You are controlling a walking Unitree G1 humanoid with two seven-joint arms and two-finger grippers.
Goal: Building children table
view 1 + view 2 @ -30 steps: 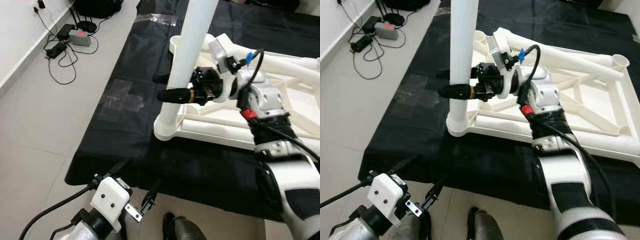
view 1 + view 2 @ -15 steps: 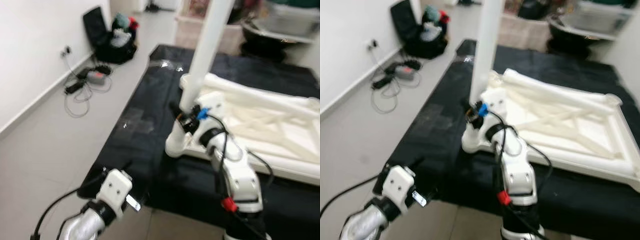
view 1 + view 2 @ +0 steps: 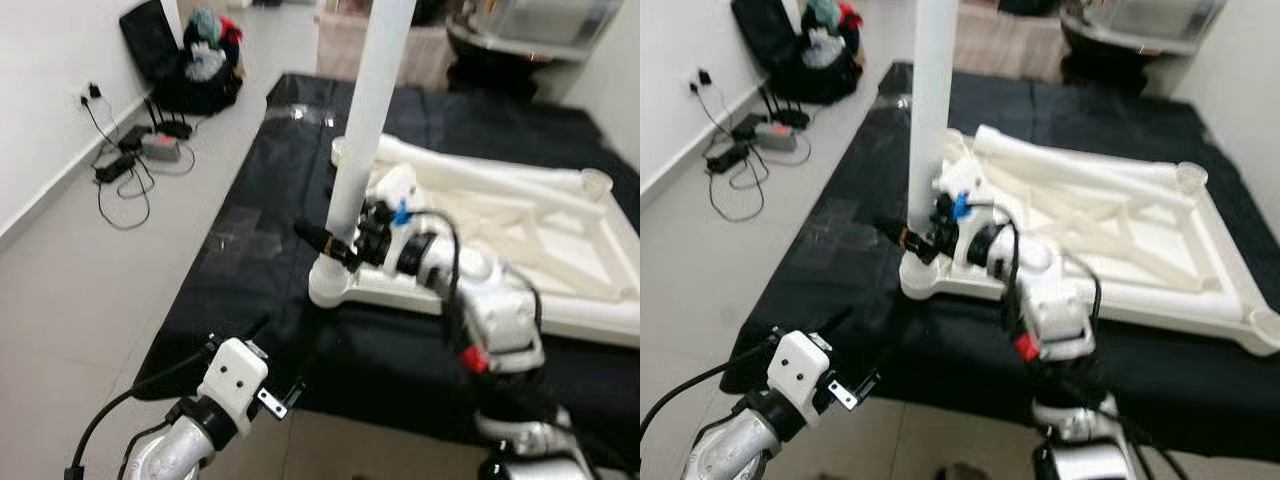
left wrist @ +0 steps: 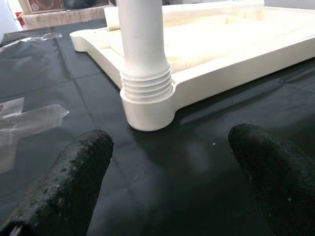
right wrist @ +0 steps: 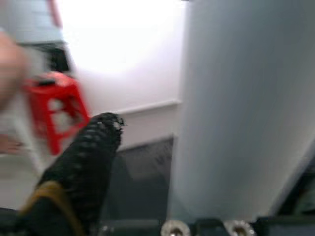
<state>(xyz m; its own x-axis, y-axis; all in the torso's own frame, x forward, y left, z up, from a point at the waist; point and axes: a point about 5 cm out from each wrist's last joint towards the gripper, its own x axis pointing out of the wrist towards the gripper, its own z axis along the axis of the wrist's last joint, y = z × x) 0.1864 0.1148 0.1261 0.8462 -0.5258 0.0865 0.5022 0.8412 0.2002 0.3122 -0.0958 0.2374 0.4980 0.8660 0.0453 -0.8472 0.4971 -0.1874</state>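
Note:
A white children's table top (image 3: 520, 235) lies upside down on a black cloth. One white table leg (image 3: 368, 110) stands upright in its near left corner socket (image 3: 333, 287); the threaded base shows in the left wrist view (image 4: 145, 81). My right gripper (image 3: 335, 240) is low on the leg, a black finger on each side of it, open around it. One of its fingers (image 5: 86, 157) lies right beside the leg (image 5: 236, 113). My left gripper (image 4: 167, 162) hangs open at the cloth's near edge, short of the socket, holding nothing.
The black cloth (image 3: 260, 260) has clear tape patches (image 3: 240, 225) and ends at a front edge near my left arm. On the grey floor to the left lie cables and a power strip (image 3: 140, 150). A black bag (image 3: 185, 65) stands by the wall.
The whole picture has pulled back and shifted, so the camera moved. My right gripper stays around the lower leg. The left gripper remains low and open.

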